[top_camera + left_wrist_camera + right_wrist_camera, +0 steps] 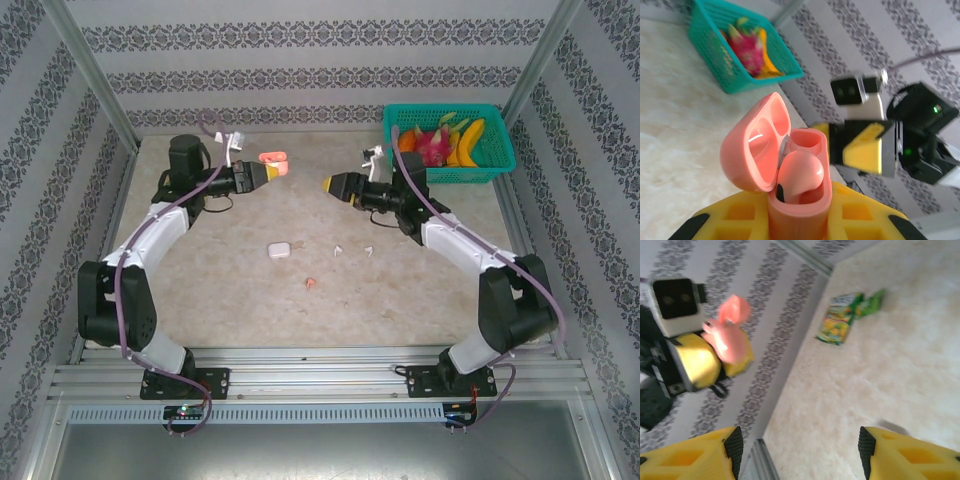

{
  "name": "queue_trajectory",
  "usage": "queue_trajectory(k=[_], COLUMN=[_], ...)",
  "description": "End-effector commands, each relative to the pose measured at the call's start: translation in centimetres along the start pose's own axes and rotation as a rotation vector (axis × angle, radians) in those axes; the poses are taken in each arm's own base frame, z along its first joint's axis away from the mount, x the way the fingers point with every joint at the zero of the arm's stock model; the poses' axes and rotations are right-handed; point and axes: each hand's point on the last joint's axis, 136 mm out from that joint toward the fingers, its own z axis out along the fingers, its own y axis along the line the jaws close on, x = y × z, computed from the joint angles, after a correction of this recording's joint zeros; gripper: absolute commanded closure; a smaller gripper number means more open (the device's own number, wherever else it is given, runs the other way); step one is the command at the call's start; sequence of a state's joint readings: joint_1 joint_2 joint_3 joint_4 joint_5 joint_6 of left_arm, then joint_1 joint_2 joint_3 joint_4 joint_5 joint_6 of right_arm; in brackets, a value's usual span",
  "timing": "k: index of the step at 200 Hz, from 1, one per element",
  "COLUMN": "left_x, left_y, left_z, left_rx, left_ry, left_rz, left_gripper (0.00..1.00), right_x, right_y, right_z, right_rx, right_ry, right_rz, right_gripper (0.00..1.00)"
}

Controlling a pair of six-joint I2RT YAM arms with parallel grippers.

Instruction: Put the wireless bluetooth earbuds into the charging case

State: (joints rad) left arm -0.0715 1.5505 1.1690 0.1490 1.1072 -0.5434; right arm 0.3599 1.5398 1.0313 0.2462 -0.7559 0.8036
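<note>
Case (801, 216) aloft, lid (751, 150) open, pink earbud (800, 174) inside.
Left hand (264, 174) clamps it; right hand (331, 184) at its 3 o'clock, spread, empty.

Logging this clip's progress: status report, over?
Copy: left end effector shut on open pink case, pink earbud inside; right end effector open, empty. Loose on table: second pink earbud. Nothing in the way.

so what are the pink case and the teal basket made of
Pink case: looks like smooth, glossy plastic, with bright highlights inside its open lid. Teal basket: probably moulded plastic with a duller finish, its walls a regular open grid.
</note>
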Motion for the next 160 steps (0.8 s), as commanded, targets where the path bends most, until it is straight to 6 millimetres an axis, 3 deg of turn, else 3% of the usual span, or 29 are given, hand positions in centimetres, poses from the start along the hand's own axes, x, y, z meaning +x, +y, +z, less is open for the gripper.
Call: queue_trajectory(k=[1, 34, 67, 112, 160], left_x=[-1.9, -1.8, -1.8, -1.5, -1.1], left_y=[-0.4, 0.8, 1.3, 1.1, 1.2], left_z=[-1.6, -2.7, -3.8, -4.6, -4.7], left_rx=[-0.057, -0.173, -0.264, -0.303, -0.304], left_ry=[-0.097, -0.141, -0.174, -0.185, -0.191], left_rz=[0.055, 0.049, 0.055, 0.064, 0.058], left_gripper=[0.93, 0.93, 0.92, 0.93, 0.92], right_x=[5.6, 13.2, 18.6, 21.9, 21.9], right_y=[-4.6, -9.1, -12.1, -13.0, -13.1], right_z=[0.3, 1.2, 1.8, 3.4, 4.5], right_rx=[0.238, 0.564, 0.840, 0.988, 1.000], right_ry=[0.097, 0.226, 0.301, 0.343, 0.339], right_rz=[0.061, 0.069, 0.059, 0.017, 0.007], right_gripper=[0.36, 0.37, 0.39, 0.46, 0.53])
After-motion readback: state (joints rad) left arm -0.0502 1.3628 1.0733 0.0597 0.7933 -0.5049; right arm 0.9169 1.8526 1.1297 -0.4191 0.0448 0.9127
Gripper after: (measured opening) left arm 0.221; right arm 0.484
